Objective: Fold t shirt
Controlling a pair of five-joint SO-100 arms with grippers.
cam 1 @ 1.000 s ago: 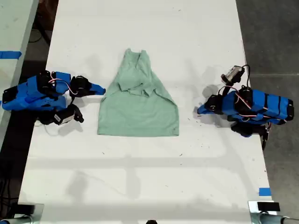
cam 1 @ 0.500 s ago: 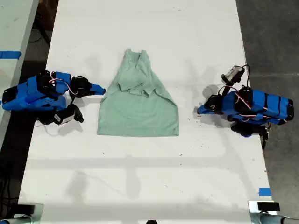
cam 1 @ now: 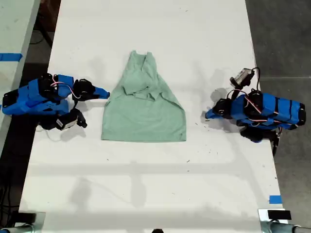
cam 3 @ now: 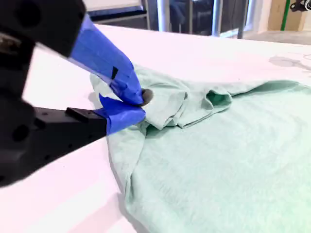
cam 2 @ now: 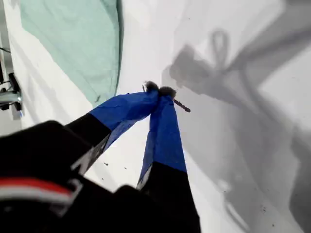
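Note:
The pale mint-green t shirt (cam 1: 143, 109) lies flat in the middle of the white table (cam 1: 155, 184), with its sleeves folded inward and its top narrowed. My second gripper (cam 1: 107, 93) reaches in from the exterior view's left. In the second wrist view my second gripper (cam 3: 140, 105) is shut, its blue tips resting against the bunched edge of the t shirt (cam 3: 218, 160). My first gripper (cam 1: 207, 115) sits at the exterior view's right, a short gap from the shirt. In the first wrist view my first gripper (cam 2: 159, 91) is shut on nothing, apart from the t shirt (cam 2: 77, 43).
Both blue arm bodies (cam 1: 34, 99) (cam 1: 267, 111) lie low at the table's two side edges in the exterior view. Blue tape marks (cam 1: 275, 199) sit near the table's front corner on the exterior view's right. Dark floor borders the table.

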